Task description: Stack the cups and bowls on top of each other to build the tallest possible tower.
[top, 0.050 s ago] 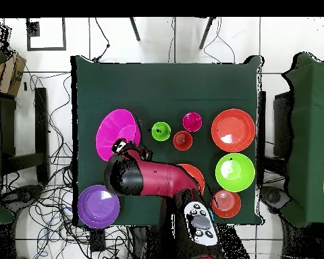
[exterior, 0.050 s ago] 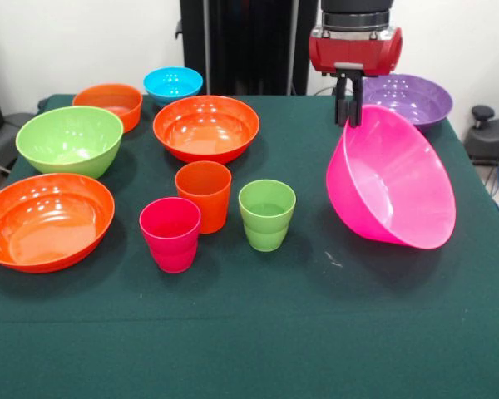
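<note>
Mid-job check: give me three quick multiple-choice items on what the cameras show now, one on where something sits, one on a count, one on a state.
1. In the front view, which cup is nearest the camera?
A. the orange cup
B. the red cup
C. the green cup

2. How many cups stand on the table?
A. two
B. three
C. four

3. How is the pink bowl sitting?
A. flat on its base
B. upside down
C. tilted, its rim gripped

Answers:
1 B: the red cup stands ahead of the orange cup and the green cup.
2 B: those three are all.
3 C: the gripper clamps the rim of the pink bowl, which leans on its side.
</note>
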You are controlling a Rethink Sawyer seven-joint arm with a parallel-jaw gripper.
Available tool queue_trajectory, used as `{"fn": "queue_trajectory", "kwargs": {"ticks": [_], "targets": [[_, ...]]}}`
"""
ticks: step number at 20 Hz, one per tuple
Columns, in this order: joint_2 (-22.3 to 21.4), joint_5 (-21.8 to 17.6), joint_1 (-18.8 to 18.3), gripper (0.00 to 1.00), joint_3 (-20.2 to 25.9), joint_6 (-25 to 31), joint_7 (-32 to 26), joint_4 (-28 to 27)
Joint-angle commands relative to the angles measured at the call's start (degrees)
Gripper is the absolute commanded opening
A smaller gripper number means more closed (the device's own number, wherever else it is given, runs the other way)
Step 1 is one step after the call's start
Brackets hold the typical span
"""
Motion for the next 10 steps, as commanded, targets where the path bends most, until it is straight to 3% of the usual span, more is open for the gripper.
{"fn": "queue_trajectory", "kwargs": {"ticks": [1,10], "targets": [[-1.62,1.73,-1.02,0.00,7.03,6.29,5.43,2.23],[-5.45,2.85,-3.08,0.00,9.69,7.85,5.63,5.55]]}}
